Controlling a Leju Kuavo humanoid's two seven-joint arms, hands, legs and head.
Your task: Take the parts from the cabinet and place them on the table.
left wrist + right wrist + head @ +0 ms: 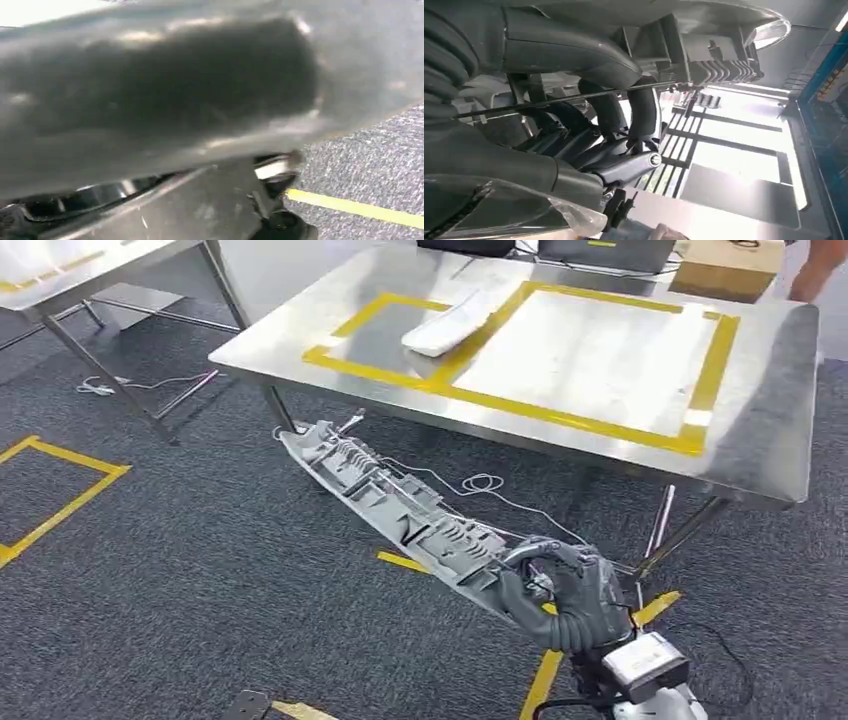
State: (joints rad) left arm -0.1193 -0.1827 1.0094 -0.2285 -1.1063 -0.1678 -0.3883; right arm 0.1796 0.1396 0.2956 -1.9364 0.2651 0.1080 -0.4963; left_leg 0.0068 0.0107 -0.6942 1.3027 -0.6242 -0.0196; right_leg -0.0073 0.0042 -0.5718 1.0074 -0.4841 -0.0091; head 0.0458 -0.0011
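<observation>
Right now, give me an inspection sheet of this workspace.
Surface: steel table with yellow tape rectangles.
Job's things: long grey ribbed part carried above the carpet, short of the table; white part already lying on the table.
Clutter: brown box at the table's far edge.
Hands: right hand grips the grey part's near end; left hand, state cannot be told.
Cables: white cable on the carpet under the table.
Surroundings: grey carpet with yellow tape, second steel table at left.
</observation>
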